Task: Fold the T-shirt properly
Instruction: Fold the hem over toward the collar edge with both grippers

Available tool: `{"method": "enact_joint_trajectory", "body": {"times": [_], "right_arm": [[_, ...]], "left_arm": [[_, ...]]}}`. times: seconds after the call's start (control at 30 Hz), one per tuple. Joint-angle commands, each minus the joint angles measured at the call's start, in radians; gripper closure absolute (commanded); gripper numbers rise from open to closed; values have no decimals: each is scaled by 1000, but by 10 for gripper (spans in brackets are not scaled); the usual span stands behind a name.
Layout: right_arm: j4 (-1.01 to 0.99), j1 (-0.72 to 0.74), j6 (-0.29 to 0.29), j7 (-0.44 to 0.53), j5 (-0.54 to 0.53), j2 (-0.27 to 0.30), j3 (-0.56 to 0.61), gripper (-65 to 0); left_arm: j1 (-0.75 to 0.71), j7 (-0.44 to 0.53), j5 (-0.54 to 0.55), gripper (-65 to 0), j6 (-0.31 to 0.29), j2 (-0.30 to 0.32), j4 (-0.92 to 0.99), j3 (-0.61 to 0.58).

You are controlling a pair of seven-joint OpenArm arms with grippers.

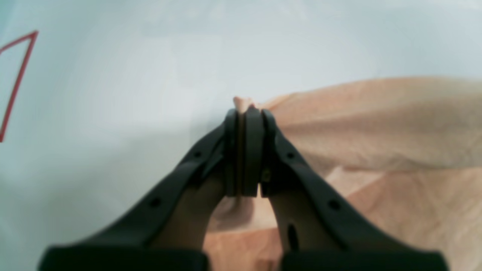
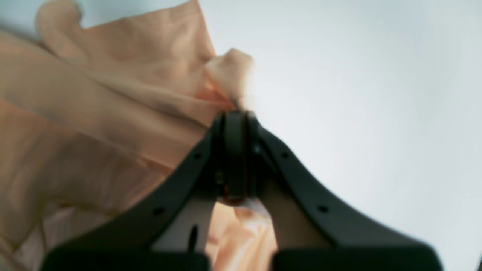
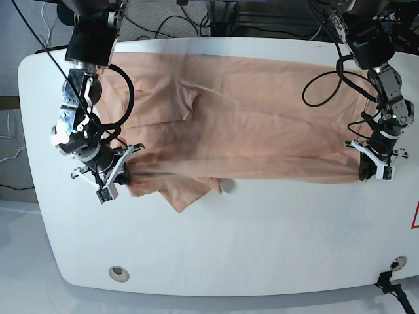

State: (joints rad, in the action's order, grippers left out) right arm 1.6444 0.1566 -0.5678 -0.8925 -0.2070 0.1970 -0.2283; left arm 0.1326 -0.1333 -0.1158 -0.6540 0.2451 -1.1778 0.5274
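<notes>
The T-shirt point(image 3: 242, 124) lay spread across the far half of the white surface point(image 3: 262, 242), its near edge stretched in a line between my two arms, with a loose flap sagging near the left. It looked light, soft and limp, so I judged it would droop and crease wherever unsupported; corners and hems seemed the best places to hold. My left end effector point(image 1: 246, 109) was clamped on a pinch of fabric at the right end, my right end effector point(image 2: 235, 113) likewise clamped on cloth at the left.
</notes>
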Motion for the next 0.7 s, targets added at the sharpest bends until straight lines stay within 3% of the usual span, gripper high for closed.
{"method": "enact_joint_trajectory", "body": {"times": [0.0,0.27,0.63,0.67], "right_arm": [[109,-7,2,-11,-7,14,-6,0],[325,-173,2,-142,-7,14,-6,0],[330,-343,2,-147,-7,15,-6,0],[330,-345,2,-149,-7,15,-6,-21]], "left_arm": [[-6,28,17,0,6,21,-67,3],[-150,24,17,0,6,21,-202,4],[-333,24,17,0,6,47,-233,1],[-340,24,14,0,4,47,-233,0]]}}
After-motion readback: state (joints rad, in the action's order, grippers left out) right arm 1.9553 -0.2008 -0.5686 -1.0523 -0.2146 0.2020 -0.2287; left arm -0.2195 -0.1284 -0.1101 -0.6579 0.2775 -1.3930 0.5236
